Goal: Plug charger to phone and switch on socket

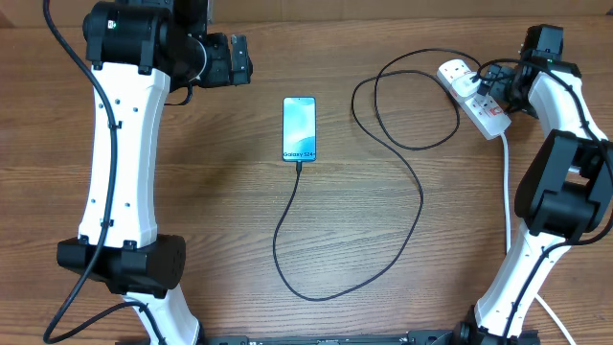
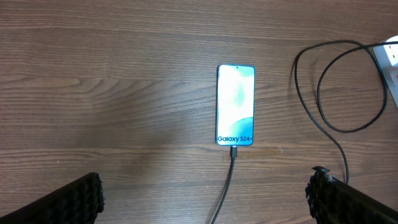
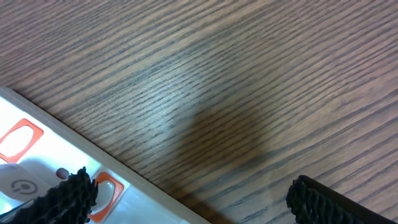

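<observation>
Since charger sits in phone's bottom edge, right hand hangs released over socket, well right of phone, for the switch; left hand released, empty, above phone

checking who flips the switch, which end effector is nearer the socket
Right. The right end effector hovers over the socket; the left end effector is far, beyond the phone.

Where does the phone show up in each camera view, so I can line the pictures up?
Overhead: the phone lies just above centre, with the charger meeting its bottom edge.
Left wrist: the phone sits slightly right of centre, screen lit.
Right wrist: not in it.
Shared landmark: the socket is at the upper right overhead, at the far right edge of the left wrist view, and in the lower left corner of the right wrist view.
</observation>
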`<state>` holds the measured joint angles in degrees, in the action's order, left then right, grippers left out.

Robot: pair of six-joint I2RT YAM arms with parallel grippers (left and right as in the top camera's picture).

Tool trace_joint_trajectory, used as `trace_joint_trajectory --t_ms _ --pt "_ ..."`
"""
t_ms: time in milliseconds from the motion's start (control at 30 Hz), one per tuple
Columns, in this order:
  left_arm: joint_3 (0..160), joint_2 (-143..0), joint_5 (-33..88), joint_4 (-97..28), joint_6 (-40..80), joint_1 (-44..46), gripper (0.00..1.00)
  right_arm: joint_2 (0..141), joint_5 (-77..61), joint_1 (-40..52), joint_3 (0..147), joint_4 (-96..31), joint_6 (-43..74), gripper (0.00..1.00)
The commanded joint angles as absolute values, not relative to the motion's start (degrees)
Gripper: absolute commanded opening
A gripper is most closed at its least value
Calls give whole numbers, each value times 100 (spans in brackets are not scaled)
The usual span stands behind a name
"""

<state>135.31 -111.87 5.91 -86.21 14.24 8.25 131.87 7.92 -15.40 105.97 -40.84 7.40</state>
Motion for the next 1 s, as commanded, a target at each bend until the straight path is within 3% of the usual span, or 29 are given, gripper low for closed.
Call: trace_joint_trajectory --t_ms 0,967 --pt "13509 -11220 537 -8635 1420 864 100 13279 764 -1551 10648 -4036 696 100" --pt "13509 -11220 537 -8635 1420 864 99 13531 290 -1551 10645 -4331 397 100"
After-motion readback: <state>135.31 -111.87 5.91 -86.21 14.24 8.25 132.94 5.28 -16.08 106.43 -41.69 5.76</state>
